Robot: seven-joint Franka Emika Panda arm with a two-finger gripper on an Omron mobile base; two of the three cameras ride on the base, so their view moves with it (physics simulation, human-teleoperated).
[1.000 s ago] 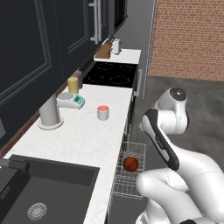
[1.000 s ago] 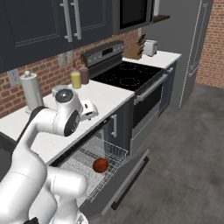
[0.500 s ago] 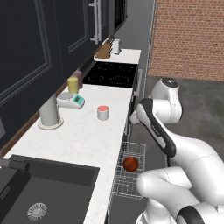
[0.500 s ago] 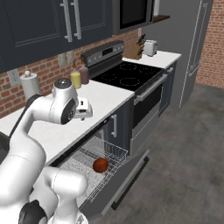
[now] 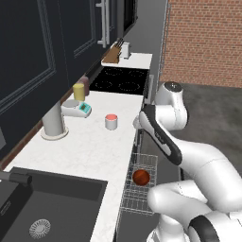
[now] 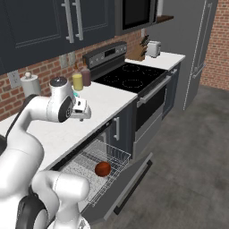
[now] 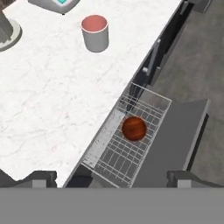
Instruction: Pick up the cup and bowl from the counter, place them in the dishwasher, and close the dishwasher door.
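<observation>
The cup (image 7: pixel 95 33), pale grey with a salmon-red inside, stands upright on the white counter (image 7: pixel 48 100) near its front edge, also seen as the cup (image 5: pixel 111 121). The reddish-brown bowl (image 7: pixel 134 128) lies in the dishwasher's pulled-out wire rack (image 7: pixel 109 164), above the lowered dark door (image 7: pixel 175 135); the bowl (image 6: pixel 103 168) and the bowl (image 5: pixel 141 177) show the same. My gripper (image 7: pixel 112 179) hovers high over the counter edge and rack, open and empty. The gripper (image 6: pixel 83 110) sits to the right of the cup, apart from it.
At the back of the counter stand a yellow cylinder (image 5: pixel 78 91), a tall grey cylinder on a round base (image 5: pixel 53 122) and a small white and teal device (image 5: pixel 78 108). The black sink (image 5: pixel 42 208) lies near me, the stove (image 5: pixel 120 79) beyond. The open door (image 6: pixel 129 179) juts into the floor space.
The arm has swung slightly away from the rack toward the counter and the cup. The bowl stays in the rack, and the jaws stay wide apart.
</observation>
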